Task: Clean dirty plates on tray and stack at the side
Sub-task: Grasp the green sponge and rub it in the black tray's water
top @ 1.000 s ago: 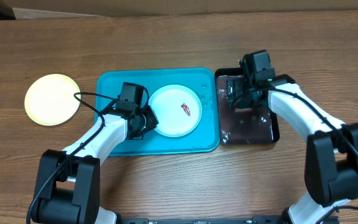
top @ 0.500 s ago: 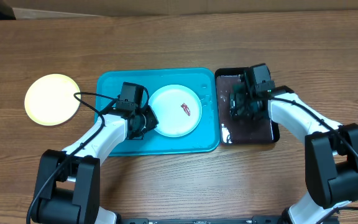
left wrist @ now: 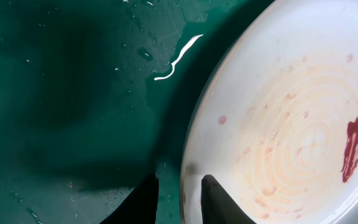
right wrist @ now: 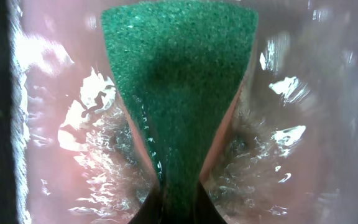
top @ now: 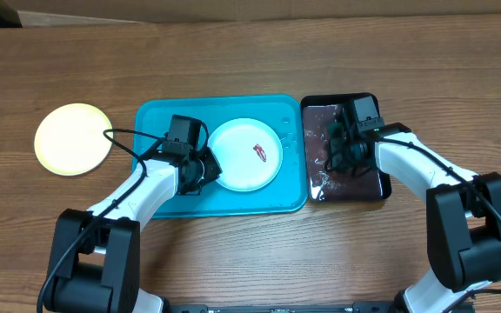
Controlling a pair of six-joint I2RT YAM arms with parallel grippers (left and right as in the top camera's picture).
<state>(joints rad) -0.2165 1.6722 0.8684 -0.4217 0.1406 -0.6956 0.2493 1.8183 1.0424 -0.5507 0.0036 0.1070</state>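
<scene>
While overhead the white plate (top: 244,154) lies in the turquoise tray (top: 163,117) at the left end effector (top: 207,167), the left wrist view alone shows it part open at that plate's rim, and the right wrist view shows the right end effector (right wrist: 179,199) grasping a green sponge (right wrist: 179,81).

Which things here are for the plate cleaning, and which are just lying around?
For the job: white plate, yellow plate, blue tray, sponge, black tray.
Lying about: cardboard at the back edge.

Green sponge (right wrist: 179,93) in black tray (top: 315,186) (wet)
</scene>
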